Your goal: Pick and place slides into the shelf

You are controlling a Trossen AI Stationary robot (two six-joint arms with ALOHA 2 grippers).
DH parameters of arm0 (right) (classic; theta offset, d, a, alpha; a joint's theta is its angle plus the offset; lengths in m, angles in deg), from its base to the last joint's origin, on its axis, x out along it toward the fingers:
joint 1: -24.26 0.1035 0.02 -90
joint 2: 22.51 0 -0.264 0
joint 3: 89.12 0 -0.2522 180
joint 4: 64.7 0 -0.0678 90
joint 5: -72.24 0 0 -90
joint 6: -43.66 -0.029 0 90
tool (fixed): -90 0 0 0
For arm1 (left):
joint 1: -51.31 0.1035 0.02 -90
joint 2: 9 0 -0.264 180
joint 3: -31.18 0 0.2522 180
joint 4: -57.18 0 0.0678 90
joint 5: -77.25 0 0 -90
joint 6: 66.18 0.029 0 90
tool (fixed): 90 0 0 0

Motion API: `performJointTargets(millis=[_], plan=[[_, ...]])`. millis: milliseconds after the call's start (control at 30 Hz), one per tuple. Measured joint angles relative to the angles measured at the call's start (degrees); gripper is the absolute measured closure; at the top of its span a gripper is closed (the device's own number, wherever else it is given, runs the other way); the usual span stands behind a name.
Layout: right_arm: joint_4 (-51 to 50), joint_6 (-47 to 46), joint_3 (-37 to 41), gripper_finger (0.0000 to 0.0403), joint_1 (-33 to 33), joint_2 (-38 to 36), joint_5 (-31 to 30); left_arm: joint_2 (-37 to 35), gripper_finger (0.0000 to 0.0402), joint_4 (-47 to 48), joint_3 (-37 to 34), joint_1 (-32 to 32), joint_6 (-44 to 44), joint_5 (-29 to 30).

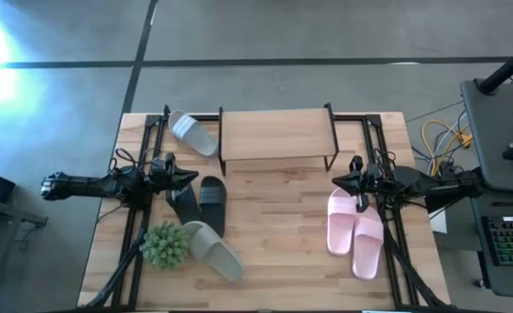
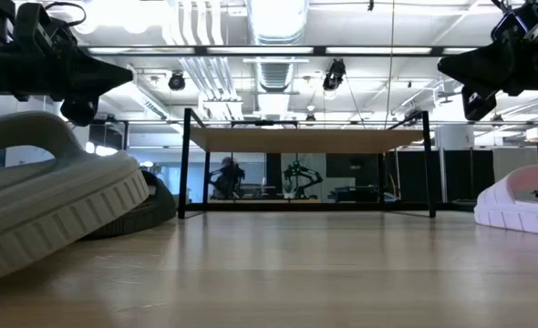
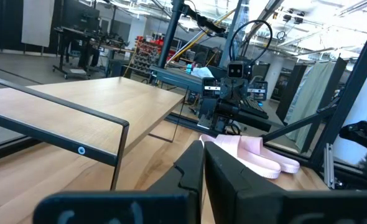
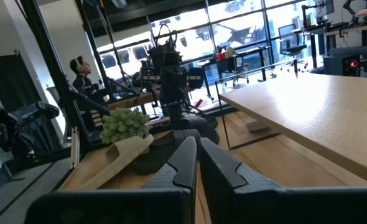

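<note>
Pink slides (image 1: pixel 355 233) beneath right hand (image 1: pixel 336 182).

You see a pale slatted wooden table (image 1: pixel 274 217) with a smooth, faintly sheened grain; the low shelf's light wooden board (image 1: pixel 276 133) looks matt on thin black metal legs (image 1: pixel 330 161); the pale pink foam-like slides (image 1: pixel 355 230) look matt; the grey-white slide's (image 2: pixel 55 205) sole edge is ribbed; both dark grippers look like matt plastic.

Robotics lab: exposed ceiling ducts (image 2: pixel 278 23), equipment racks (image 3: pixel 78 43), workstations.
</note>
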Motion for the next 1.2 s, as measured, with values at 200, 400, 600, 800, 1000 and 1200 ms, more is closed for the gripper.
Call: performJointTargets(millis=[200, 400, 600, 800, 1000, 1200], plan=[[0.0, 0.0, 0.0, 0.0390, 0.0, 0.0, 0.0, 0.0, 0.0402, 0.0, 0.0, 0.0, 0.0, 0.0], [0.5, -0.1, 0.0, 0.0390, 0.0, 0.0, 0.0, 0.0, 0.0402, 0.0, 0.0, 0.0, 0.0, 0.0], [7.9, -13.9, 0.0, 0.0390, 0.0, 0.5, -0.8, 0.0, 0.0402, 0.0, 0.0, 0.0, 0.0, 0.0], [16.6, -26.3, 0.0, 0.0390, 0.0, 1.8, -0.1, 0.0, 0.0402, 0.0, 0.0, 0.0, 0.0, 0.0], [23.5, -36.0, 0.0, 0.0390, 0.0, 1.9, -6.4, 0.0, 0.0402, 0.0, 0.0, 0.0, 0.0, 0.0], [36.2, -33.9, 0.0, 0.0390, 0.0, 2.6, -5.6, 0.0, 0.0402, 0.0, 0.0, 0.0, 0.0, 0.0]])
